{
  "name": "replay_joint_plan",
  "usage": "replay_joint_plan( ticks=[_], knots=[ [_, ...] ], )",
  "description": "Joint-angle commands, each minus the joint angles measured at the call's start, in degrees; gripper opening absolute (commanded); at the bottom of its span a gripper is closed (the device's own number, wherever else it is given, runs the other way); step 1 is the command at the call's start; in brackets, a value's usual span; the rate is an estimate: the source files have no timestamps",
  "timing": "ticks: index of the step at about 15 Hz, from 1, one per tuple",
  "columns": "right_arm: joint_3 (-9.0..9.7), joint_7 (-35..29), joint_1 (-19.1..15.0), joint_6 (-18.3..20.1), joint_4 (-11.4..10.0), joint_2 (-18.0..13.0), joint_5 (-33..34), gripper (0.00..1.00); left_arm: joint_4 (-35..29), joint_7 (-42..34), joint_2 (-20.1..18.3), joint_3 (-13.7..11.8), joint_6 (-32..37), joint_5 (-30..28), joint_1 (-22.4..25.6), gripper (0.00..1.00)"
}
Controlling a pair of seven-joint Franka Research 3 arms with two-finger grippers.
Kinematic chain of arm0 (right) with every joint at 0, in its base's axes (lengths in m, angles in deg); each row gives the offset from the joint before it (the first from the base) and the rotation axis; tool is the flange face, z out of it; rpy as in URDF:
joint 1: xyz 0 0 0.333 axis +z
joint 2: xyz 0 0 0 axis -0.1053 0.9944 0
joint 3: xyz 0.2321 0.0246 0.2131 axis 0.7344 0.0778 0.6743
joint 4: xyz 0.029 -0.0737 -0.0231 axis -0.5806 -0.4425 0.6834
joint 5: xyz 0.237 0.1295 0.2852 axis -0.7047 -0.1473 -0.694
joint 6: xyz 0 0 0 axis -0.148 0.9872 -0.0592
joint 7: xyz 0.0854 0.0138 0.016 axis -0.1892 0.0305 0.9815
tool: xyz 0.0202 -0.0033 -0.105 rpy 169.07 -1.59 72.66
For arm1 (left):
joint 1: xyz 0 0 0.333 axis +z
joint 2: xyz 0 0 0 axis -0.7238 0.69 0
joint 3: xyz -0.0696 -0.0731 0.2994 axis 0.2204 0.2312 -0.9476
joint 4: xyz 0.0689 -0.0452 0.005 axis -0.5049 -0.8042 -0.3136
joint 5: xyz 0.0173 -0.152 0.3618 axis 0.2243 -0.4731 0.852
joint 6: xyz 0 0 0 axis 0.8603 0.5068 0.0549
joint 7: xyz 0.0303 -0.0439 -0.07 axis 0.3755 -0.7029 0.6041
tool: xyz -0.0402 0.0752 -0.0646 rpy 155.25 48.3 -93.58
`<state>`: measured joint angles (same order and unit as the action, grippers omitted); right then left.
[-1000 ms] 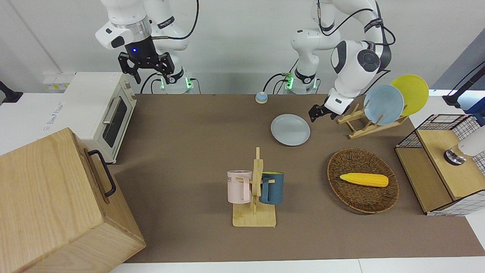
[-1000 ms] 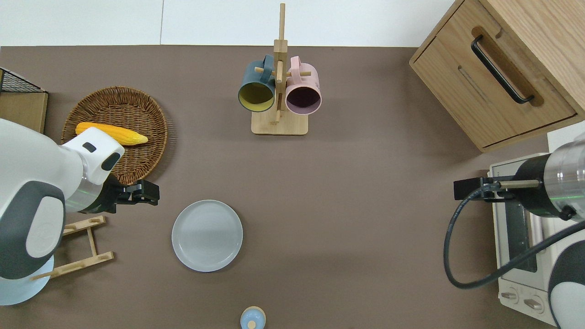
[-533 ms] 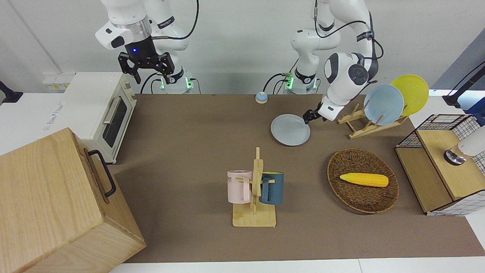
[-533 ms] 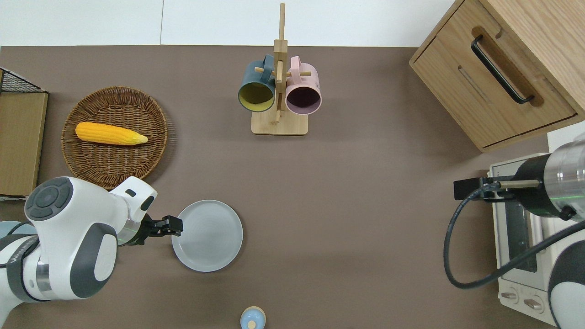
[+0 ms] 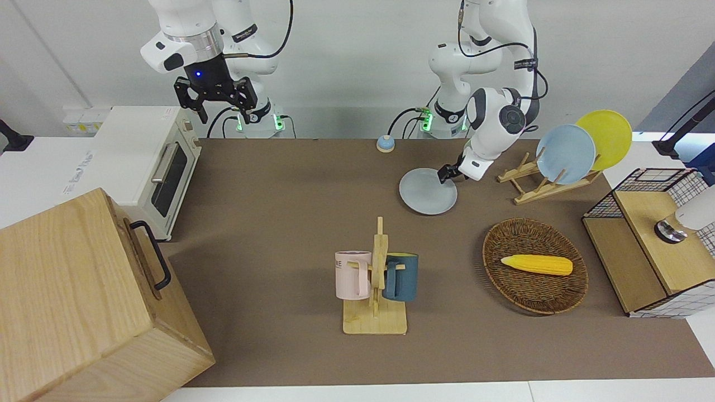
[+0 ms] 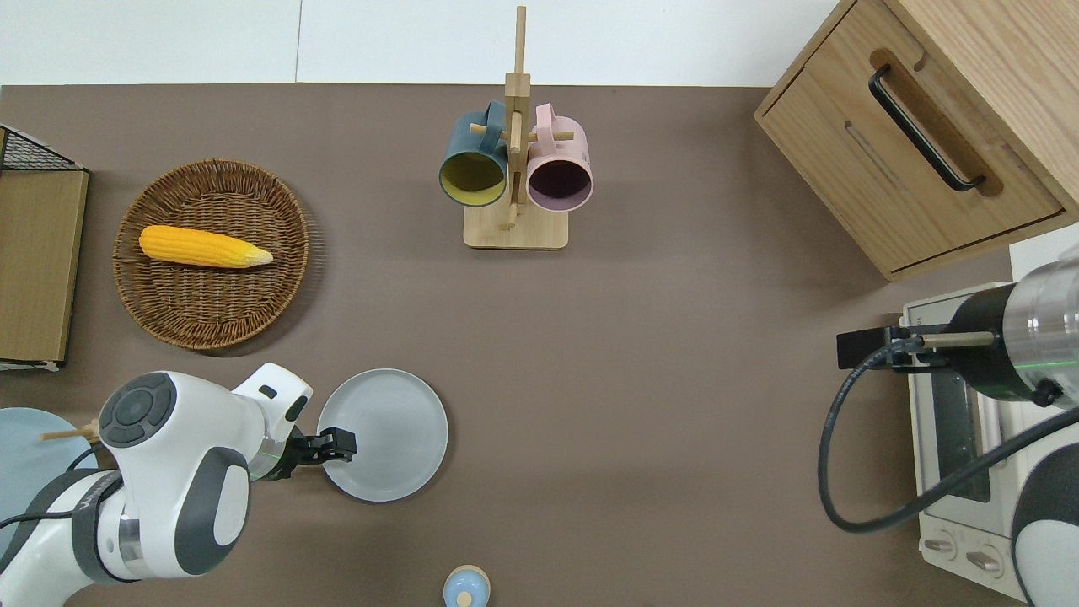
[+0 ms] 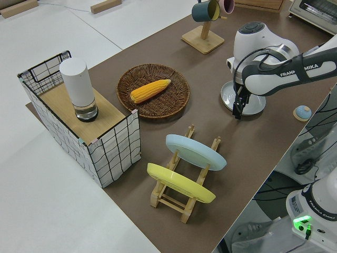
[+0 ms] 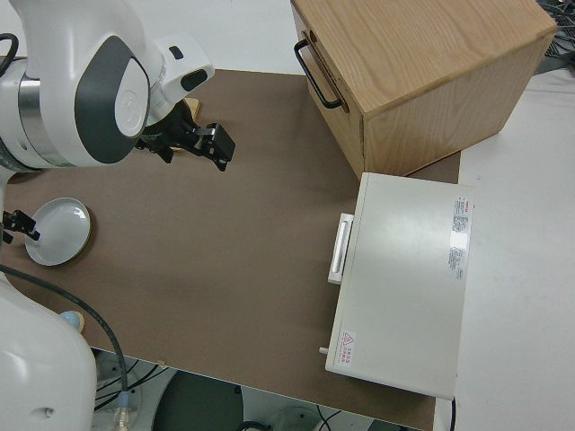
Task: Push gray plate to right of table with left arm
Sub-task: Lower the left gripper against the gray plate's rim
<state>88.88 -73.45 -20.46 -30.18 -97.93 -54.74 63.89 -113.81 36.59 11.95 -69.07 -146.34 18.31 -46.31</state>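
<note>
Long brown tabletop (image 5: pixel 279 223), white wall. Gray plate (image 6: pixel 392 434) lies flat near the robots, between mug rack (image 6: pixel 514 160) and plate rack (image 5: pixel 536 178). Left tool (image 6: pixel 337 444) at its rim on the left arm's end; fingers: cannot tell. Right arm parked. Plate likely rigid, light, slippery, breakable; shove low at the rim. Count: three plates, two mugs, one corn (image 6: pixel 205 247), one basket (image 6: pixel 278 295).

Bright, even overhead light, soft short shadows, sharp focus, no glare.

left pincer (image 6: pixel 340 444) now over gray plate (image 6: pixel 392 434)
</note>
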Motion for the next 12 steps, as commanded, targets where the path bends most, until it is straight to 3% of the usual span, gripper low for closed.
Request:
replay_joint_plan(
  ticks=[1, 3, 7, 12],
  knots=[
    [0.83, -0.59, -1.40, -0.01, -1.56, -1.57, -1.23, 0.996, -2.77, -0.32, -2.29, -0.33, -2.71, -0.97, -1.21, 0.70],
    [0.83, -0.59, -1.40, -0.01, -1.56, -1.57, -1.23, 0.996, -2.77, -0.32, -2.29, -0.33, -2.80, -0.97, -1.21, 0.62],
    [0.83, -0.59, -1.40, -0.01, -1.56, -1.57, -1.23, 0.996, -3.21, 0.03, -2.20, -0.33, -4.02, -0.97, -1.12, 0.58],
    [0.83, -0.67, -1.40, -0.01, -1.56, -1.57, -1.23, 0.996, -3.73, 0.38, -1.76, -0.25, -5.87, -0.97, -1.21, 0.13]
  ],
)
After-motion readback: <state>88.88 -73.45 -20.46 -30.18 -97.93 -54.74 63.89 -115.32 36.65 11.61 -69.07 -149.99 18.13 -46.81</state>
